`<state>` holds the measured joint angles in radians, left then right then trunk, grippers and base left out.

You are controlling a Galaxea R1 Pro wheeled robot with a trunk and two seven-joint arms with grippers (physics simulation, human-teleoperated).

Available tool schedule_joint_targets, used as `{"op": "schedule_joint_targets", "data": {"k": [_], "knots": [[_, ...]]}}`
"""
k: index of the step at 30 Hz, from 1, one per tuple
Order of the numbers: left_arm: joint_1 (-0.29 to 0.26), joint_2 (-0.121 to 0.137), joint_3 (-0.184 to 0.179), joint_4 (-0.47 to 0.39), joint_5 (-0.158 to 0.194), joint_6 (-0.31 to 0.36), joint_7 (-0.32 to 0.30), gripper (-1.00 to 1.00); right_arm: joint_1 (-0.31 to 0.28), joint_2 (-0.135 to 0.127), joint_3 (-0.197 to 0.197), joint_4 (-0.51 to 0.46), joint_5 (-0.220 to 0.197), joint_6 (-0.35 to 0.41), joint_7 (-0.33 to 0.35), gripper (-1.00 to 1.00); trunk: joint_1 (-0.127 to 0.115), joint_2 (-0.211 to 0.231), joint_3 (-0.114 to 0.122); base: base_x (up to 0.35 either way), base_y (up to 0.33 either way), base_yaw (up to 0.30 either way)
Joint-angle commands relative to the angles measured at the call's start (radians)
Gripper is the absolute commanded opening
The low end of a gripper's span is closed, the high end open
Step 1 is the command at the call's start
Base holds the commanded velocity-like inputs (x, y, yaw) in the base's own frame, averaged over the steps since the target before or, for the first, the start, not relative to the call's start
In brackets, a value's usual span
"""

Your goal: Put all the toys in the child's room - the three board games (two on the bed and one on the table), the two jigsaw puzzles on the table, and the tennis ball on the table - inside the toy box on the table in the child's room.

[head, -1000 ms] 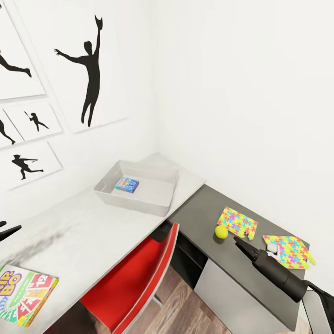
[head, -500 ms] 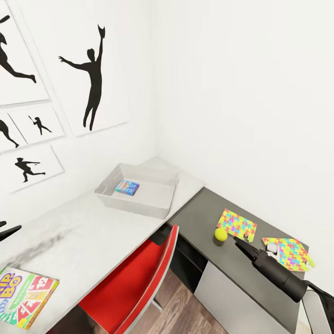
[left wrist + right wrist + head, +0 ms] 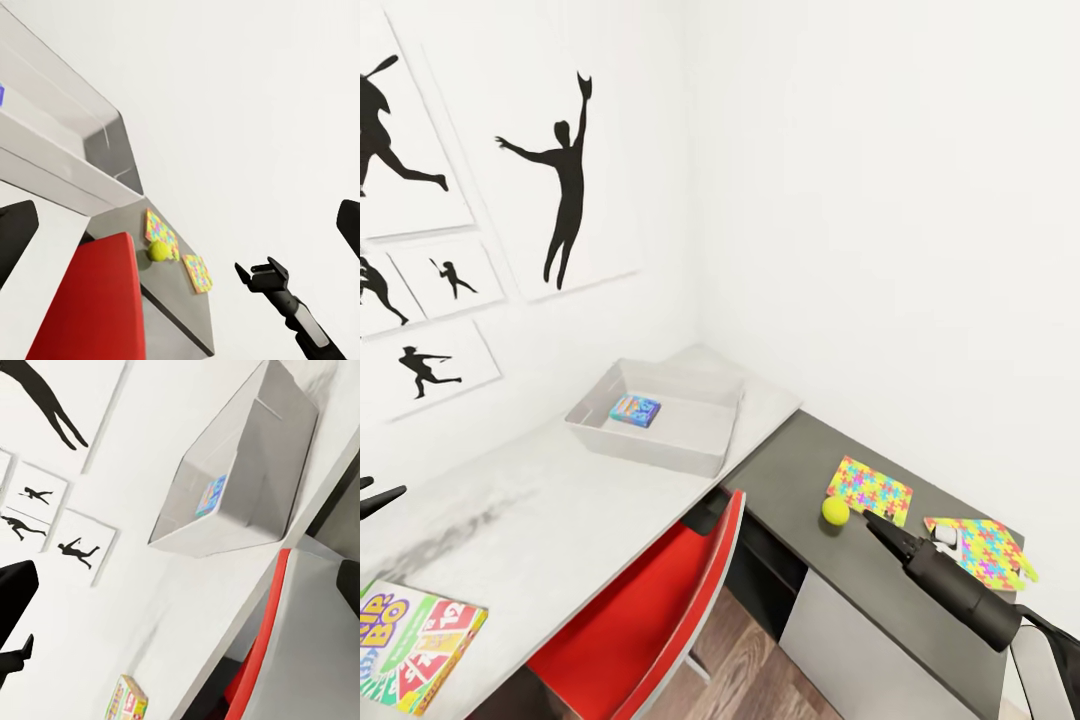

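Tennis ball [image 3: 835,510] is sitting on the dark corner of the table [image 3: 790,470], just beside the nearer jigsaw puzzle [image 3: 868,489], and we are holding our right tool [image 3: 880,528] up in the air, well short of it. Our right arm is raised in front of us, pointing toward the toy box and chair, its fingers wide open and empty; the left tool's fingers are wide open too. The toy box [image 3: 660,452] is lying well beyond the ball, with one small game box [image 3: 635,409] inside.

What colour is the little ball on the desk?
The tennis ball is yellow-green. It shows best in the head view, beside a jigsaw puzzle.
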<state>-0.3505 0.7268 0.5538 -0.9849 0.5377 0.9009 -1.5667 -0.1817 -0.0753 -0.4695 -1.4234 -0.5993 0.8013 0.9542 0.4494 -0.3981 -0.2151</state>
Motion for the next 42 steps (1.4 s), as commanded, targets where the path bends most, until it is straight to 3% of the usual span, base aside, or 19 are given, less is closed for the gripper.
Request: {"op": "schedule_joint_targets", "data": {"k": [1, 42], "knots": [[-0.001, 0.000, 0.000, 0.000, -0.001, 0.011, -0.004, 1.00, -0.001, 0.000, 0.000, 0.000, -0.002, 0.005, 0.001, 1.00, 0.001, -0.002, 0.000, 0.000, 0.000, 0.000], [-0.001, 0.000, 0.000, 0.000, -0.001, 0.010, -0.004, 1.00, -0.001, -0.001, 0.000, 0.000, -0.002, 0.006, 0.003, 1.00, 0.001, -0.002, 0.067, 0.000, 0.000, 0.000]]}}
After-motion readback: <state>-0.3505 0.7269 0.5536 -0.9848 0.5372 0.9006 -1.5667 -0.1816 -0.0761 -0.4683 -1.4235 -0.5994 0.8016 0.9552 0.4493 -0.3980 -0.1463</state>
